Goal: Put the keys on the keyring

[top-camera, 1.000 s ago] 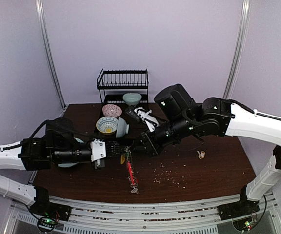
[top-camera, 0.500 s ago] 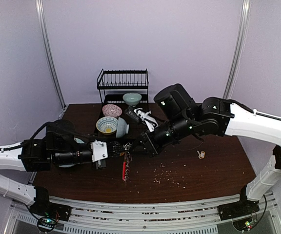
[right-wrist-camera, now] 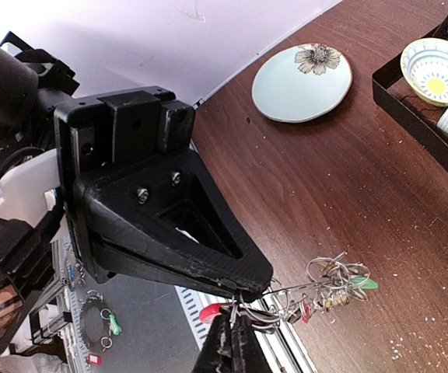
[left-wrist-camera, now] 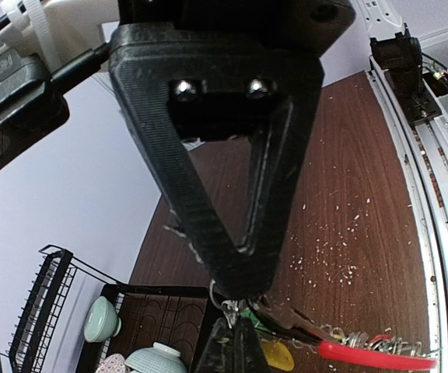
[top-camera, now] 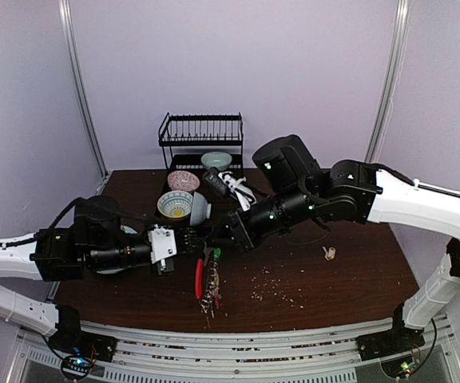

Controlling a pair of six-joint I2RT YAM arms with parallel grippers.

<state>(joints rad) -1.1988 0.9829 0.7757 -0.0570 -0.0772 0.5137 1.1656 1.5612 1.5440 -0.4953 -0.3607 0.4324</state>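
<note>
The keyring [top-camera: 204, 281] is hanging low over the near middle of the bench [top-camera: 334, 295], long axis straight down, red strap [top-camera: 199, 281] and bunch of keys [top-camera: 212, 297] dangling. Directly over it the left fingers [top-camera: 196, 242] and right fingers [top-camera: 224, 236] are meeting tip to tip, neither arm nearer, both pinched fully closed, seemingly on its thin wire; which one is bearing it I cannot tell. Crumbs [top-camera: 274, 286] are lying rightward on the dark wood. Farther back, bowls [top-camera: 175, 206] and a dish rack [top-camera: 201, 132] are standing before a lilac wall [top-camera: 238, 64].
</note>
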